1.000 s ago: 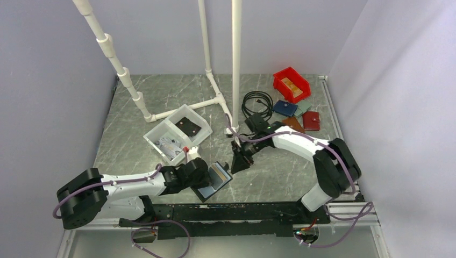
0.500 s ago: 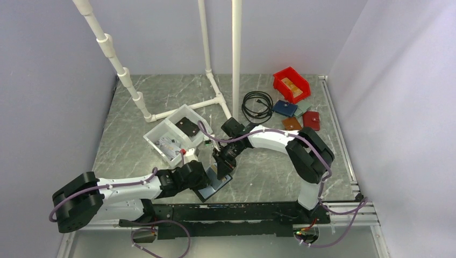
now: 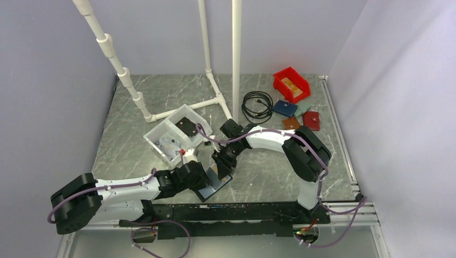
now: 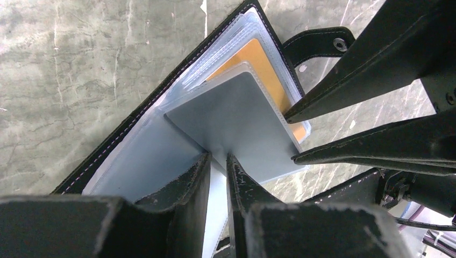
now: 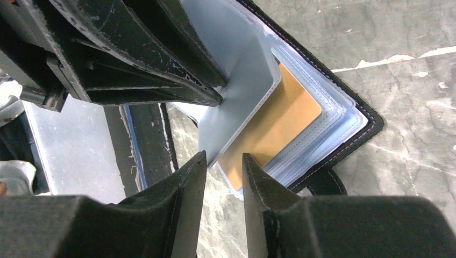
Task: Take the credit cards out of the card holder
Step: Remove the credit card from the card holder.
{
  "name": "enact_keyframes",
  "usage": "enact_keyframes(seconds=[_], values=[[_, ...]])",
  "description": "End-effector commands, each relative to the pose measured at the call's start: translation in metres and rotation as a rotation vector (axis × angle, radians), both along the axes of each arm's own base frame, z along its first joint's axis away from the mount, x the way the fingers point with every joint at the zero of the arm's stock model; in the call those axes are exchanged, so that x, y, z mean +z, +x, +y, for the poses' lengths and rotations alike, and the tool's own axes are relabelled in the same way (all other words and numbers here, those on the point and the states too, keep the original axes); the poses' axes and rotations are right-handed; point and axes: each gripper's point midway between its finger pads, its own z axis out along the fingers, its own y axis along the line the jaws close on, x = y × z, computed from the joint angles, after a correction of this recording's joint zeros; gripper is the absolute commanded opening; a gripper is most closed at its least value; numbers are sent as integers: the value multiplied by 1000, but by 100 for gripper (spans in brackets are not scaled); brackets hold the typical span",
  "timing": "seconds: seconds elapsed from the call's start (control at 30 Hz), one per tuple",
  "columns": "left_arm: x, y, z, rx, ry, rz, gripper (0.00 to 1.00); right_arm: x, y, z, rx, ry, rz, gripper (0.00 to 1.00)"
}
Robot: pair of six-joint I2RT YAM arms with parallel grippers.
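1. Between the left gripper [image 4: 218,171] jaws sits the inner edge of the grey sleeve [image 4: 242,118] of the card holder [image 4: 110,153]. The jaws are narrow and pinch that page up off the stack of sleeves. The holder lies open on the marble-look table [image 4: 80,54].
2. Right gripper [image 5: 224,161] jaws have a small gap and clamp nothing. They straddle the free edge of the sleeves just ahead of their tips.
3. The gold-tan card [image 5: 277,126] sits in the sleeve under the raised page, with its corner just beyond the right tips.
4. Whether the grey card is inside the pinched sleeve cannot be told, because the page is opaque.
5. Judged step: lining up to pull the gold card. Neither card looks out yet.
6. Risk: the right jaws could close on sleeve plastic together with the card, and the whole holder would drag along.
7. Risk: the left pinch holds only a little of the page near its fold, so a hard pull could slip it free.
8. Risk: the right tips are close beside the left fingers, so a small drift could knock them together.
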Motion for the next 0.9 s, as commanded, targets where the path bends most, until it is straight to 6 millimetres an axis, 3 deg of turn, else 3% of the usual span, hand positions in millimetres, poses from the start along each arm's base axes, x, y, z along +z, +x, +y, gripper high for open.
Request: enact_keyframes(seconds=[0.0,0.2,0.37,0.47,0.67,0.87], values=[[-1,-1,3,-8,-7,-12,24,5,0,11,28,23,-18,34],[3,-1,2,-12,-25,-21,27,9,-18,18,79,54,55,28],[14,-3,0,-26,-83,-46,37,11,-17,18,81,54,61,6],[24,-3,-3,-32,-148,-79,47,13,-11,17,75,49,28,0],[50,0,-5,-20,-260,-150,63,18,7,11,51,42,-48,0],[80,18,-12,21,-308,-232,75,28,31,-3,-4,41,-107,0]])
